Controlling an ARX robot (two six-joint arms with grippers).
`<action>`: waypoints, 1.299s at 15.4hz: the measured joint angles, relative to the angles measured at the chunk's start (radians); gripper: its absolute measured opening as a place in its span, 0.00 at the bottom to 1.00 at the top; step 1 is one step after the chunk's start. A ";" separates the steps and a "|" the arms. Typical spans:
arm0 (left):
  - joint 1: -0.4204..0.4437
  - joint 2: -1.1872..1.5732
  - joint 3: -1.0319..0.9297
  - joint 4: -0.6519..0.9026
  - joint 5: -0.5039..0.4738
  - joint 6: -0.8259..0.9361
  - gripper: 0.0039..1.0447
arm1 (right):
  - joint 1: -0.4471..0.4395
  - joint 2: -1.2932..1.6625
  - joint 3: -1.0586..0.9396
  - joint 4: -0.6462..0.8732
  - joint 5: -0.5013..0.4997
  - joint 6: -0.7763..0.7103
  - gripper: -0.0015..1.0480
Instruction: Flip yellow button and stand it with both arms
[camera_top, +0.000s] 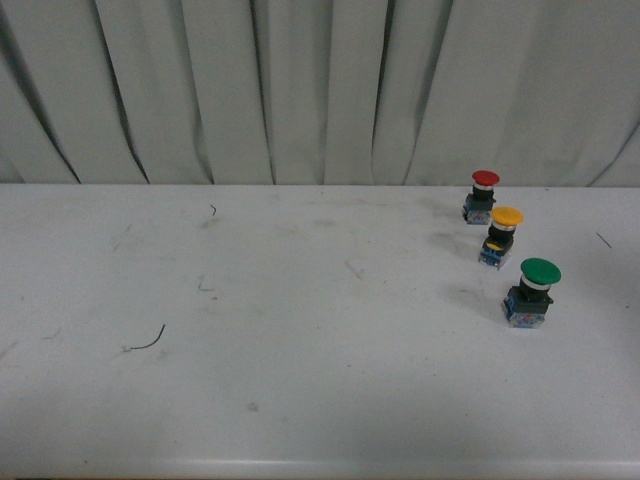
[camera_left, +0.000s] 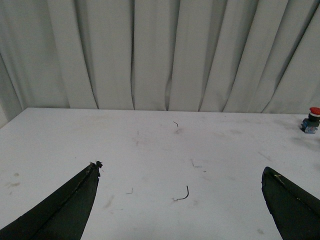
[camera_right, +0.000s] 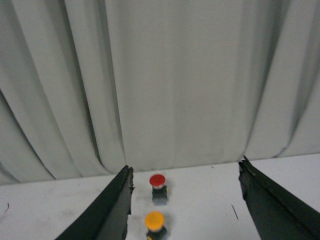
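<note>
Presently yellow button (camera_top: 503, 236) stands cap-up near desk's (camera_top: 250, 400) far right edge, between red button (camera_top: 482, 194) and green button (camera_top: 532, 292), apart from both. Left gripper (camera_left: 180, 200) jaws wide, holding nothing, over bare mid-desk. Right gripper (camera_right: 185, 200) jaws wide, holding nothing, facing red and yellow buttons. Risk, judged: close neighbours may be knocked over by broad jaws during approach; small smooth cap may slip mid-flip. Neither arm shows in front view; jaw tips visible in both wrist views; right wrist view blurred.
</note>
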 joint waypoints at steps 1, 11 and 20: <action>0.000 0.000 0.000 0.000 0.000 0.000 0.94 | 0.000 -0.175 -0.191 0.012 0.005 -0.033 0.50; 0.000 0.000 0.000 0.000 0.000 0.000 0.94 | 0.000 -0.559 -0.559 -0.049 0.009 -0.061 0.02; 0.000 0.000 0.000 0.000 0.000 0.000 0.94 | 0.000 -0.799 -0.660 -0.192 0.010 -0.062 0.02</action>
